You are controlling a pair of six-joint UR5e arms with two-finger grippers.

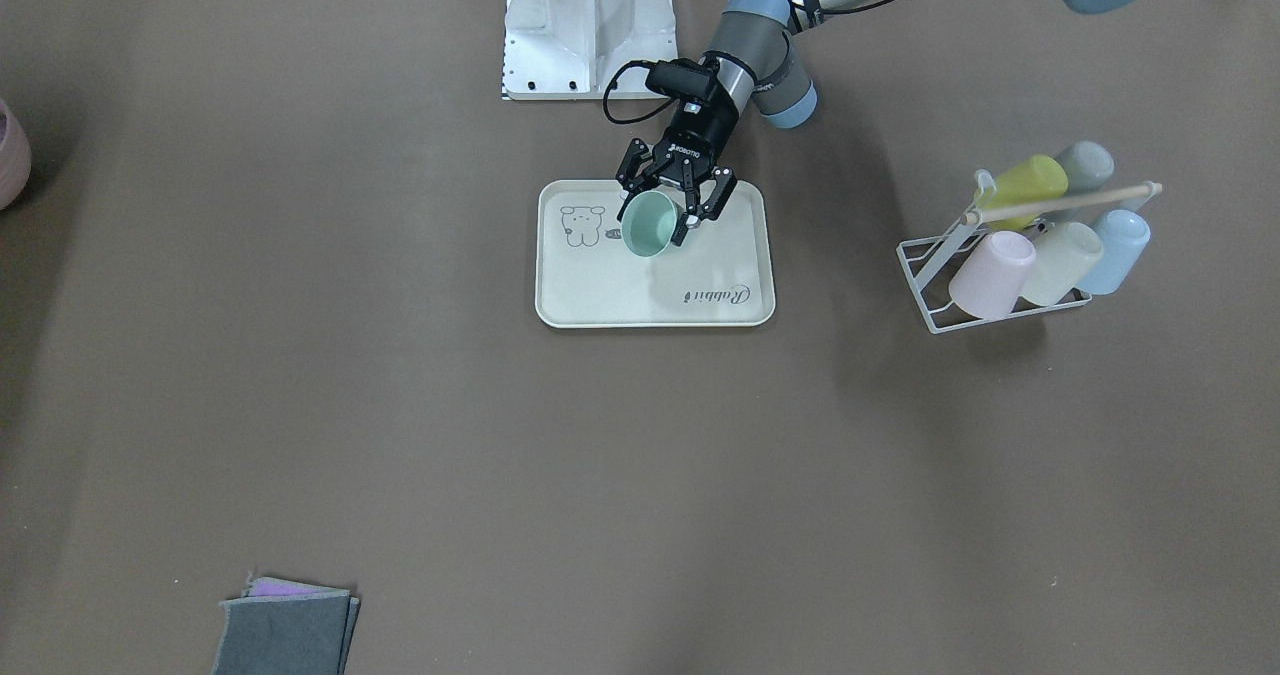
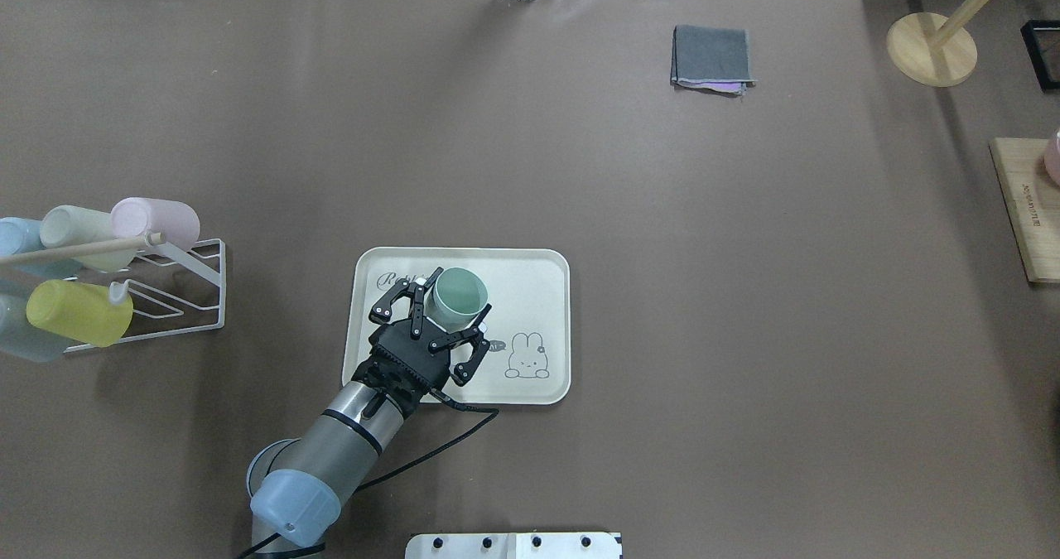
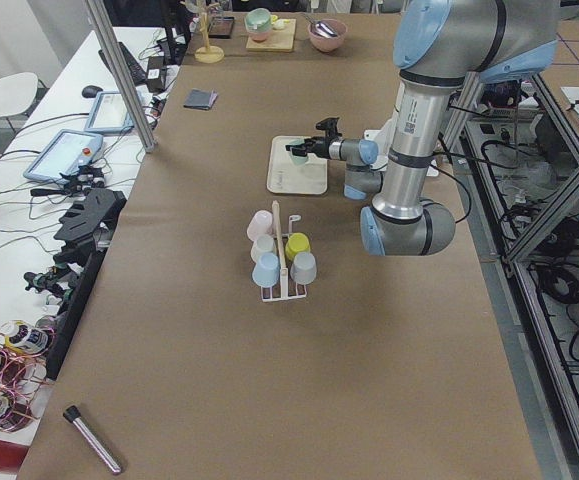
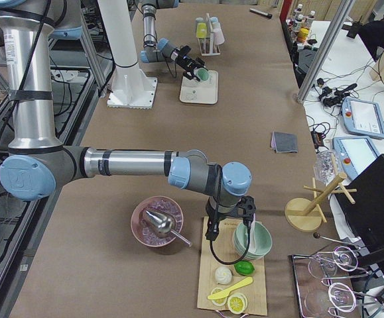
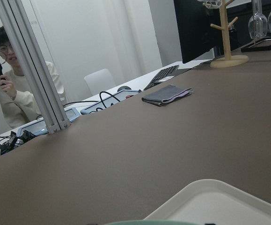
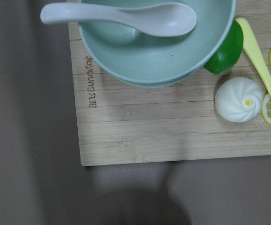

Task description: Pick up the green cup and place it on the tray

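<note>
The green cup (image 1: 650, 225) is pale mint and stands upright, mouth up, over the cream tray (image 1: 655, 321), near its rabbit drawing. My left gripper (image 1: 655, 227) comes in at a low angle with one finger on each side of the cup, shut on it. I cannot tell whether the cup's base touches the tray. The overhead view shows the same cup (image 2: 460, 292), gripper (image 2: 454, 298) and tray (image 2: 530, 261). The left wrist view shows the cup's rim (image 5: 149, 222) and a tray corner (image 5: 219, 192). My right gripper (image 4: 231, 222) hangs over a wooden board far off; it is open.
A white wire rack (image 2: 190, 294) with several pastel cups, among them a yellow-green one (image 2: 79, 312), stands to the tray's left in the overhead view. A folded grey cloth (image 2: 710, 58) lies at the far side. A mint bowl with a spoon (image 6: 158, 42) sits on the wooden board (image 6: 172, 136).
</note>
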